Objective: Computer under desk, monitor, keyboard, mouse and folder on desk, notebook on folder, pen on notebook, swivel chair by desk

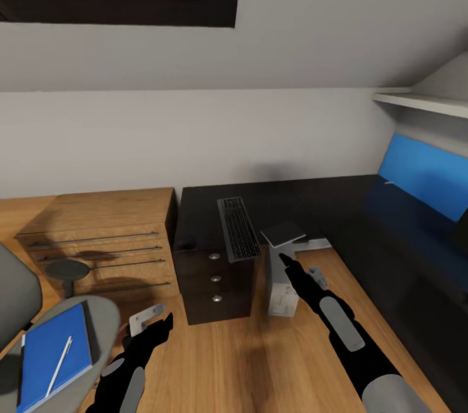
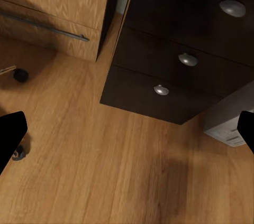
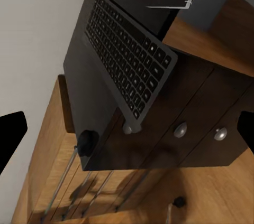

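Head view: the keyboard point(image 1: 238, 228) lies on the black tabletop point(image 1: 201, 214), overhanging its front edge, while the blue folder point(image 1: 51, 354) with the pen point(image 1: 59, 365) rests on the swivel chair point(image 1: 97, 325). Left wrist view: the left gripper point(image 2: 127, 131) is spread wide above the floor before the drawers point(image 2: 174, 60). Right wrist view: the right gripper point(image 3: 129, 131) is spread wide, holding nothing, near the keyboard.

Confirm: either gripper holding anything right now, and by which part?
Nothing held. Left gripper and right gripper both hang open over the wooden floor, with floor, the keyboard and the desk's drawers between the fingertips in the wrist views.
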